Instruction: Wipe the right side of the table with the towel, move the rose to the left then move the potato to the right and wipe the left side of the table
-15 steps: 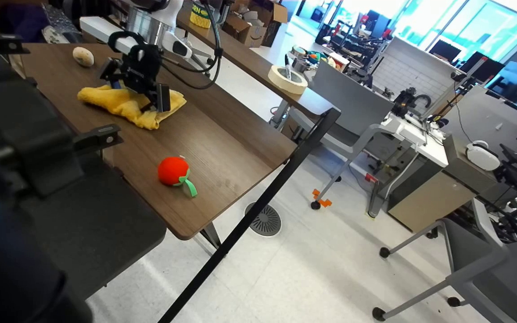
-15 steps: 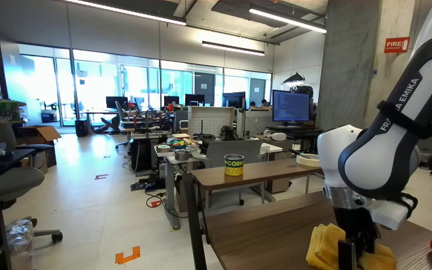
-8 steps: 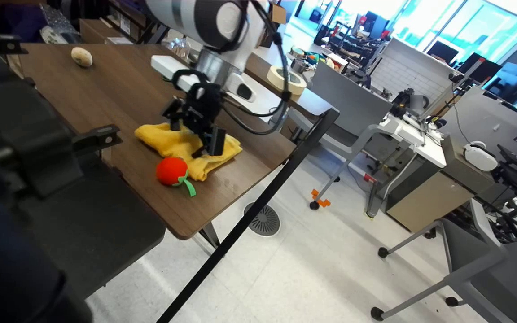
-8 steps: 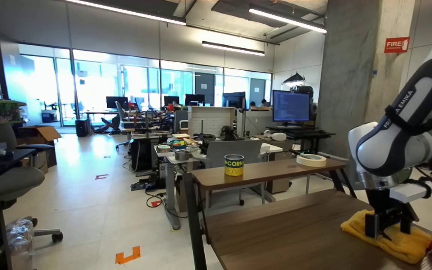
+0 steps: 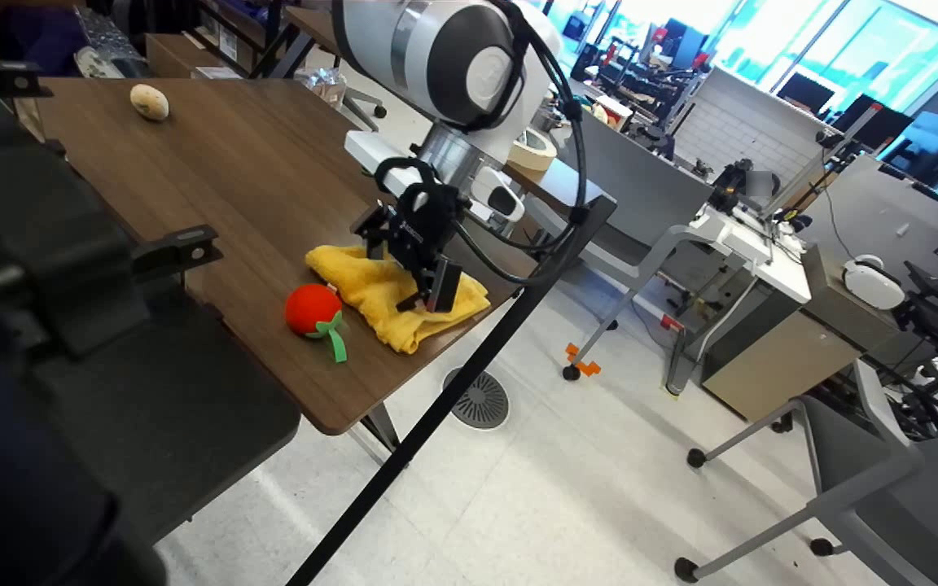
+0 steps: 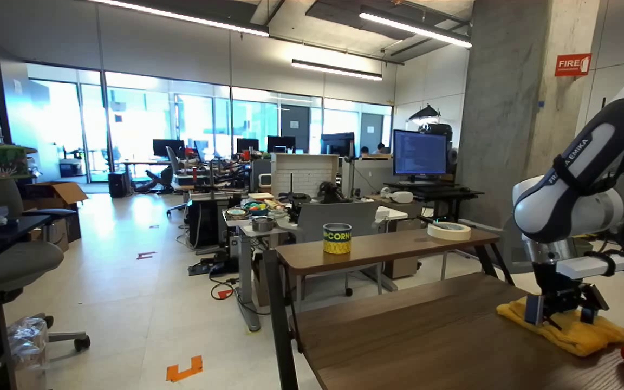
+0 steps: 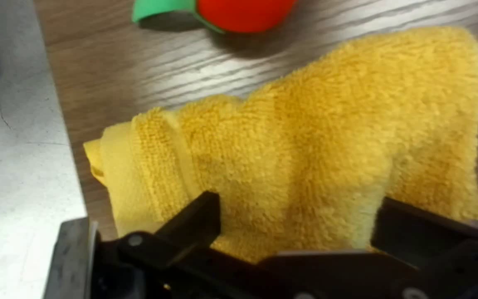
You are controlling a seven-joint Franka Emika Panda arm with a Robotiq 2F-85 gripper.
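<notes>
The yellow towel (image 5: pixel 355 285) lies bunched near one end of the dark wood table (image 5: pixel 225 179). My gripper (image 5: pixel 405 273) is lowered onto it, and in the wrist view the jaws stand wide apart. Both fingers (image 7: pixel 199 216) press against the cloth (image 7: pixel 272 158), with yellow fabric spread flat between them, not pinched. Just beside the towel sits the red rose (image 5: pixel 312 309) with its green leaf; a strip of bare wood separates the two in the wrist view. Far off at the opposite end rests the beige potato (image 5: pixel 149 102), seen in only that exterior view.
A narrow raised shelf (image 6: pixel 382 248) along the table's long side bears a corn can (image 6: pixel 337 239) and a tape roll (image 6: pixel 449 232). Black clamp hardware (image 5: pixel 173 251) juts over the opposite long edge. Beyond the table's end, close to the towel, is open floor (image 5: pixel 518 488).
The gripper has slid the towel along the table from mid-length to the end by the rose, flattening it. The rose's leaf has turned slightly; the potato stayed put.
</notes>
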